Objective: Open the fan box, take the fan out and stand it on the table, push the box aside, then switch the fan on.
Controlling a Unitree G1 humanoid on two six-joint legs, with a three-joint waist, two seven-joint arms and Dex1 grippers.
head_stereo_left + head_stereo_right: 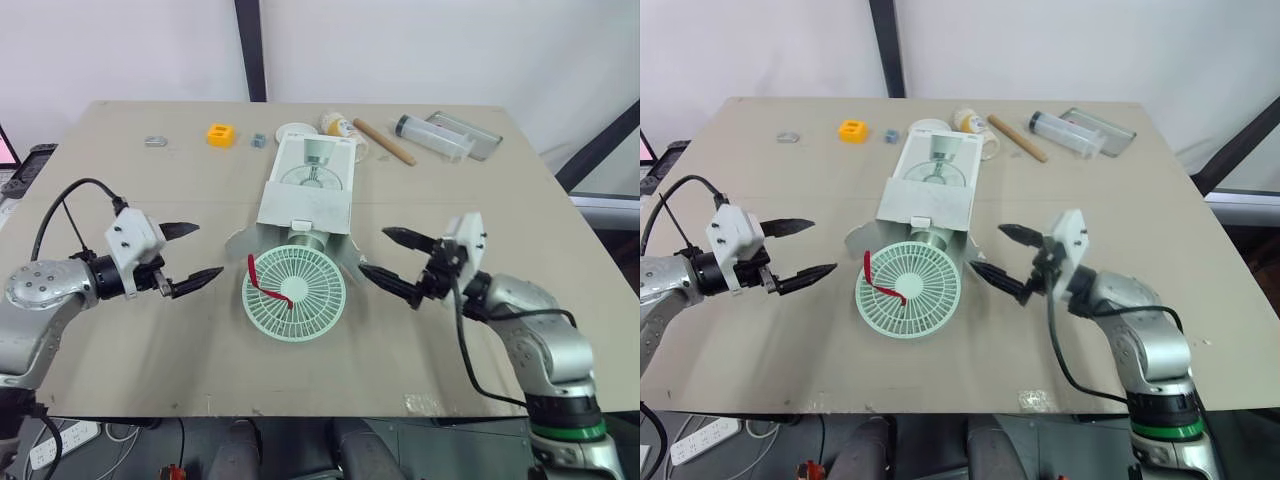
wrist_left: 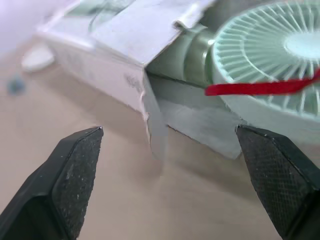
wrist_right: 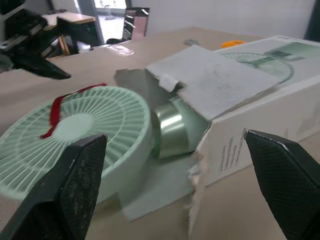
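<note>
Tan table (image 1: pixel 140 200); white fan box (image 1: pixel 310 195) lies flat at centre, near end open w/ flaps splayed; green fan (image 1: pixel 295 293) face-up, head outside, rear in box mouth; L gripper (image 1: pixel 208 250) & R gripper (image 1: pixel 373 250) flank fan, both spread wide, empty.

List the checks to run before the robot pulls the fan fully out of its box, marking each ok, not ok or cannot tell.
1. End flaps of the fan box folded open: ok.
2. Whole fan clear of the box: not ok; its head lies face up on the table, its base sits inside the box.
3. The left gripper open, beside the fan, not touching: ok.
4. The right gripper open, apart from the fan: ok.
5. The red strap across the grille free to slide out: cannot tell.
</note>
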